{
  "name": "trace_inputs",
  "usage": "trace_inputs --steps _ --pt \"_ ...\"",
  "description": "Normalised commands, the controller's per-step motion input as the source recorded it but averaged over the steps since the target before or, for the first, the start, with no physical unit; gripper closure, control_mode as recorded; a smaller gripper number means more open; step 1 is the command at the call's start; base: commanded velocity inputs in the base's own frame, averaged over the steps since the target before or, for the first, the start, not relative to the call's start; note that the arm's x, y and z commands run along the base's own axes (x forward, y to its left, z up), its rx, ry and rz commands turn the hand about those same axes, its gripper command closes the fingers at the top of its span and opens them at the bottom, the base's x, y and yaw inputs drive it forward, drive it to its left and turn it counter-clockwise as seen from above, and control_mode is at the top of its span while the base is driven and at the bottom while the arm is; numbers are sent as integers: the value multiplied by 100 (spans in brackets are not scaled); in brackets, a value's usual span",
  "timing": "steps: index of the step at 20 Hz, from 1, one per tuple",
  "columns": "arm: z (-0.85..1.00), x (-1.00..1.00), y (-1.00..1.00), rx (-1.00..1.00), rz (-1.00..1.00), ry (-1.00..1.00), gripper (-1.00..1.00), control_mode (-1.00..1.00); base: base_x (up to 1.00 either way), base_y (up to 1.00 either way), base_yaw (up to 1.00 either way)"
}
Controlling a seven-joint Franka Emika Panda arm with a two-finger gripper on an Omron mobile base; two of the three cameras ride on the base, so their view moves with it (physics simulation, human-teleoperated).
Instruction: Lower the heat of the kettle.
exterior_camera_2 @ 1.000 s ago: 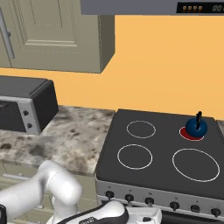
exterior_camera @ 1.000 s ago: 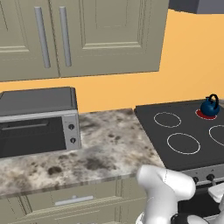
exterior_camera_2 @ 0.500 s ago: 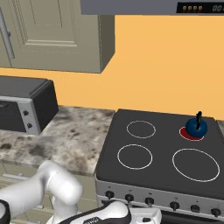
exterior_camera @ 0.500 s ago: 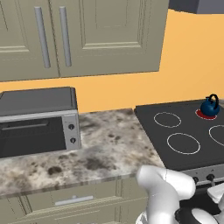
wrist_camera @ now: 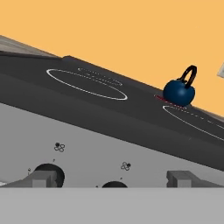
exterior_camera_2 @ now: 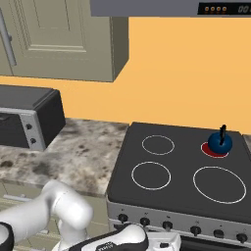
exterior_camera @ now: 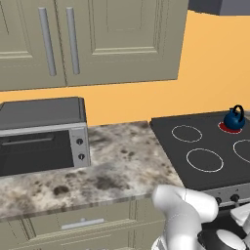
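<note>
Sitting on the glowing red burner [exterior_camera_2: 214,150] at the far right corner of the stovetop [exterior_camera_2: 181,186], your kettle [exterior_camera_2: 220,141] stands upright with its black handle up. In the hand view your gripper [wrist_camera: 114,178] hangs low before the stove's front panel [wrist_camera: 87,148], fingertips [wrist_camera: 40,178] spread wide apart and holding nothing (one knob lies between them).

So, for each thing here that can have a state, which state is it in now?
kettle: upright on the back right burner.
back right burner: glowing red, on.
other burners: dark, off.
toaster oven: door shut.
upper cabinets: doors shut.
gripper: open, low before the stove knobs.
</note>
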Motion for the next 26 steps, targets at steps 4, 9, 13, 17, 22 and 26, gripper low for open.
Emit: trace_inputs --steps 4,9,13,17,22,26 --pt "-5 9 0 0 0 0 -100 -100 0 0 0" --pt "-13 9 0 0 0 0 -100 -100 0 0 0" --pt "-11 2 -12 0 0 0 -100 -100 0 0 0" --pt "-11 0 -15 0 0 0 -100 -100 0 0 0" --pt "-14 2 -11 0 0 0 -100 -100 0 0 0" --pt "-16 11 0 0 0 0 -100 -100 0 0 0"
